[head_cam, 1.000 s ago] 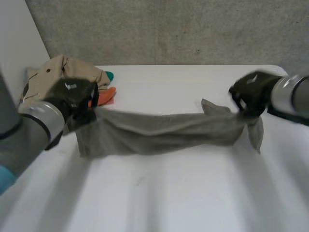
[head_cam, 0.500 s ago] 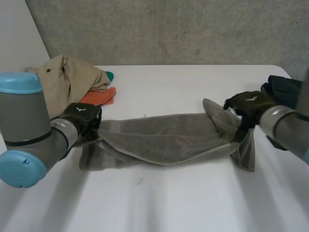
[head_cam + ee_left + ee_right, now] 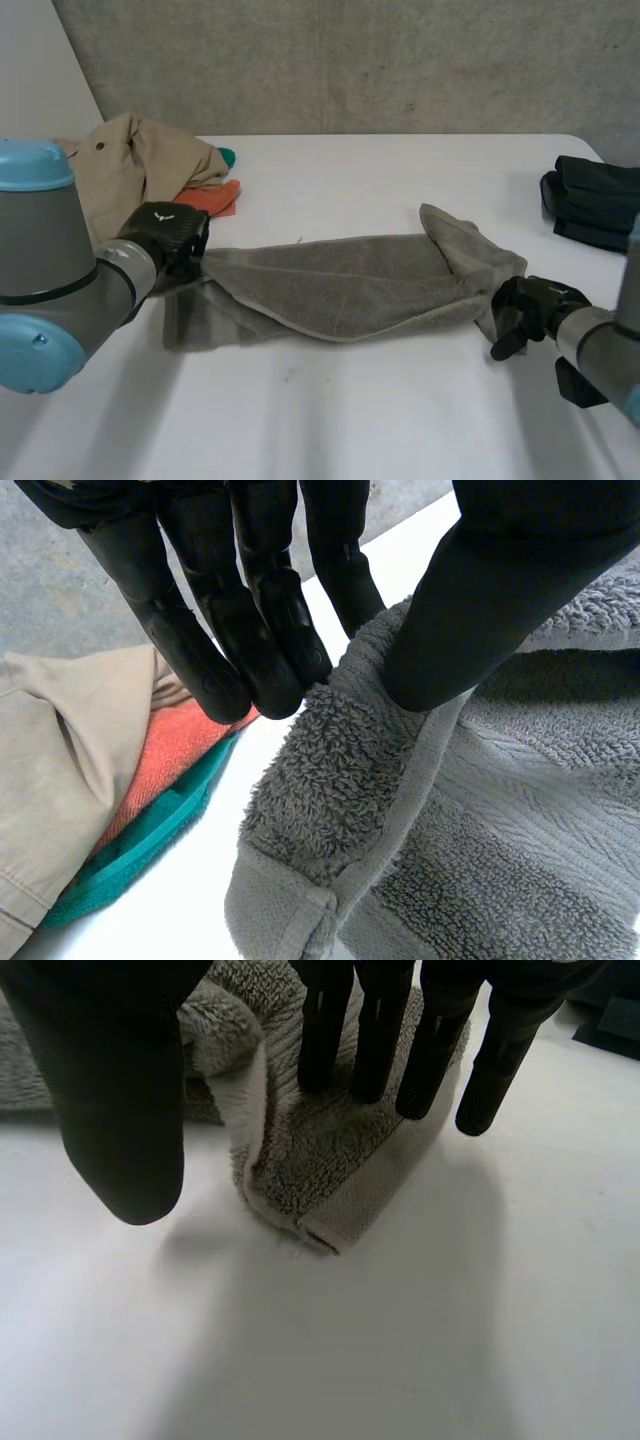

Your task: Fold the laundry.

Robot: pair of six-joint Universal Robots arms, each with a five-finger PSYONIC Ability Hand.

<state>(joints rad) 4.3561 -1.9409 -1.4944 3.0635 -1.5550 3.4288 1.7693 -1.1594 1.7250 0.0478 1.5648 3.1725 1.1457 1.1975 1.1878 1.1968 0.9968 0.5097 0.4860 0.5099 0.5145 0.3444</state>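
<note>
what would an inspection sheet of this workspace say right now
surface: white table, bare in front of the towel.
job's things: grey towel stretched across the table, loosely folded lengthwise, ends rumpled.
clutter: tan garment piled with an orange cloth and a teal cloth at the far left; dark folded cloth at the far right.
robot hands: left robot hand pinches the towel's left end between thumb and fingers; right robot hand open, fingers straight over the towel's right corner.
cables: nothing seen.
surroundings: grey concrete wall behind the table.
</note>
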